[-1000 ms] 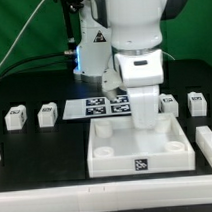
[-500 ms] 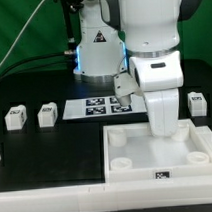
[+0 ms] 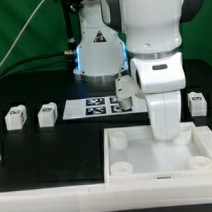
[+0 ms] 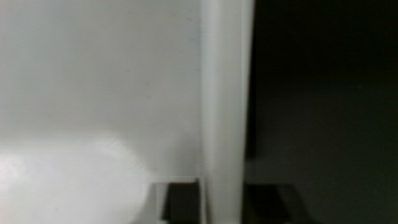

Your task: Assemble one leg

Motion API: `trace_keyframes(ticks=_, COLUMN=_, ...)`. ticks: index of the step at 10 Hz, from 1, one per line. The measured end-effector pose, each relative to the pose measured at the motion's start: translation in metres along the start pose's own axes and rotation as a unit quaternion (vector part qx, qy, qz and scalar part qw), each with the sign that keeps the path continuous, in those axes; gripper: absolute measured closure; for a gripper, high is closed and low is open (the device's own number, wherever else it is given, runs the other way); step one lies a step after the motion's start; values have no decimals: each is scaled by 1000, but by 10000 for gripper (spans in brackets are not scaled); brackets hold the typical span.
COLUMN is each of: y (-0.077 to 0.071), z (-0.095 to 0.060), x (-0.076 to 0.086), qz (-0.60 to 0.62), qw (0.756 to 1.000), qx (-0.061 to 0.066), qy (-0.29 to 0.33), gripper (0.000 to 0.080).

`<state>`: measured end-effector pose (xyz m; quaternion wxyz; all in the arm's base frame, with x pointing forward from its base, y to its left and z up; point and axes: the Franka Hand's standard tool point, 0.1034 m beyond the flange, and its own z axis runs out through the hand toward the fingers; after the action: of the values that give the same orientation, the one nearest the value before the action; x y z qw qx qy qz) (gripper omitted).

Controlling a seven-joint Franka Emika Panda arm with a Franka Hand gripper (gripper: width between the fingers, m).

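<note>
Claw: white two-finger gripper point(image 3: 166, 129) low against large white square plastic tray point(image 3: 147, 170); fingertips hidden, opening unclear, gripping the tray's wall.
Nearest leg: small white tagged plastic block point(image 3: 197, 100), exterior view's right of claw, near but apart.
Spare legs: two matching blocks point(image 3: 14, 118), well apart, exterior view's left.
Long axis: too small to judge.

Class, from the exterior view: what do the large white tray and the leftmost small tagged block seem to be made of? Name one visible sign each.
The tray is likely moulded or printed plastic, matte white: even colour, rounded corner sockets, soft shading without glare. The leftmost leg is probably the same matte white plastic; its black-and-white tag looks printed, perhaps a sticker.
</note>
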<state>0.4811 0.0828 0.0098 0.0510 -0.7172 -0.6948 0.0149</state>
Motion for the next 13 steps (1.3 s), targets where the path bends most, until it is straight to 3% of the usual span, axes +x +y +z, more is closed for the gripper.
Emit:
trace_keyframes(ticks=2, y=0, z=0, x=0, qz=0, qw=1000, qx=0, qy=0, gripper=413)
trace_keyframes(ticks=3, y=0, z=0, x=0, qz=1, qw=1000, qx=0, qy=0, gripper=413)
trace_keyframes(ticks=4, y=0, z=0, x=0, qz=1, qw=1000, qx=0, qy=0, gripper=230)
trace_keyframes(ticks=5, y=0, z=0, x=-1, qz=1, qw=1000, qx=0, qy=0, gripper=167)
trace_keyframes(ticks=10, y=-3, z=-7, x=3, qz=21, qw=1000, qx=-5, qy=-2, gripper=151)
trace_keyframes(ticks=13, y=-16, z=-45, x=10, qz=45, qw=999, qx=-26, qy=-11, gripper=151)
